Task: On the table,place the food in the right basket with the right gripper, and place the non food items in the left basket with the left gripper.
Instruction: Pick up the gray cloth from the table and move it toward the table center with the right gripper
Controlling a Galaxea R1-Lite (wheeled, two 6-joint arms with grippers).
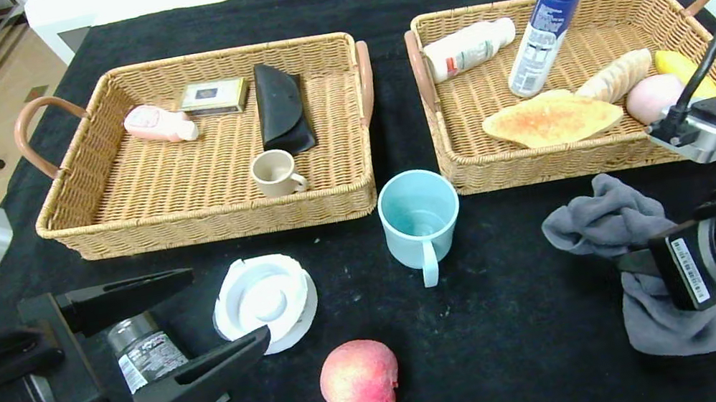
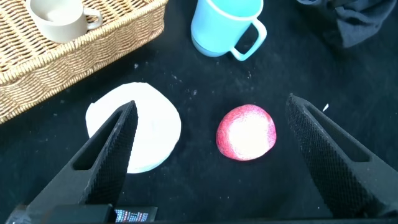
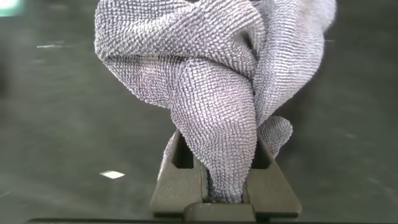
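Observation:
A red-pink peach (image 1: 359, 381) (image 2: 247, 132) lies on the black table (image 1: 520, 341) near the front. My left gripper (image 1: 230, 306) (image 2: 211, 102) hovers open at the front left, with a small dark-lidded jar (image 1: 143, 350) on the table beneath it and a white lid (image 1: 266, 304) (image 2: 134, 134) by its tips. My right gripper (image 1: 630, 264) (image 3: 221, 143) is shut on a grey cloth (image 1: 606, 225) (image 3: 211, 81) at the front right. The striped croissant (image 1: 615, 76) lies in the right basket (image 1: 542, 171). The left basket (image 1: 209, 222) stands at the back left.
A light blue mug (image 1: 418, 213) (image 2: 224, 25) stands between the baskets' front corners. The right basket also holds flat bread, a banana, a pink ball, a white bottle and a blue-capped can (image 1: 550, 23). The left basket holds a beige cup (image 1: 277, 172), a black pouch, a box and a pink bottle.

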